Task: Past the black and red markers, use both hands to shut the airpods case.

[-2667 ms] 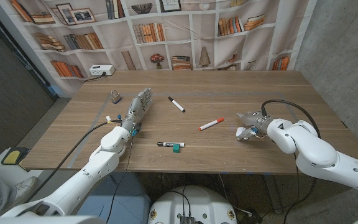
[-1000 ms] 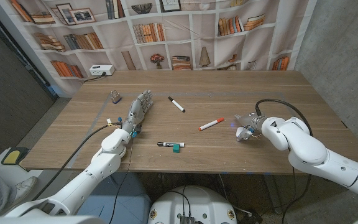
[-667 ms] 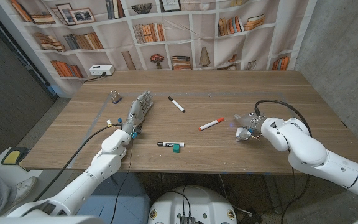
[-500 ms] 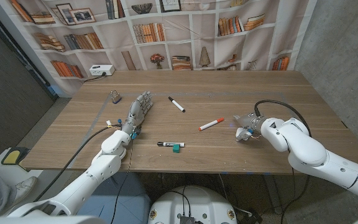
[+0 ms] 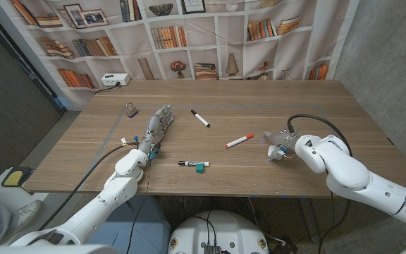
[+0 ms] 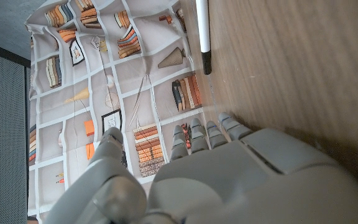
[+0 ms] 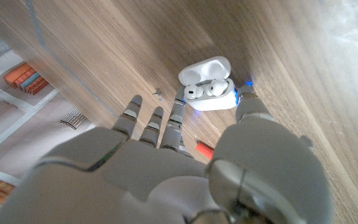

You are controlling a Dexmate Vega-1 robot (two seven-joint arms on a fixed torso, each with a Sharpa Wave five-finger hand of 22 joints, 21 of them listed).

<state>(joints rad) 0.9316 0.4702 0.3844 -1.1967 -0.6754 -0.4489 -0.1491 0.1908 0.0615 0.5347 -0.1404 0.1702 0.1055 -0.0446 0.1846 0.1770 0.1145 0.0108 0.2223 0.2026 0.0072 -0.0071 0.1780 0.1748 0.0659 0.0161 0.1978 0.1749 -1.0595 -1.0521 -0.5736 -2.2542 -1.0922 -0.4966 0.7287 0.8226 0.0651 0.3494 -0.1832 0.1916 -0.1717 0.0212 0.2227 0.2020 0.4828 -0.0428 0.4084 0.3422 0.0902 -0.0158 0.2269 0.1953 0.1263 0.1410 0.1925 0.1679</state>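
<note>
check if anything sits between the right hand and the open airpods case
Nothing visible does. In the right wrist view the right hand has its fingertips right at the open airpods case. The red marker lies off to the side.

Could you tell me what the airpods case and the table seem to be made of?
Airpods case: seemingly glossy white hard plastic, smooth with soft highlights, lid open on two earbuds. Table: brown wood or wood-look laminate, matte, with long grain streaks; which one is unclear.
</note>
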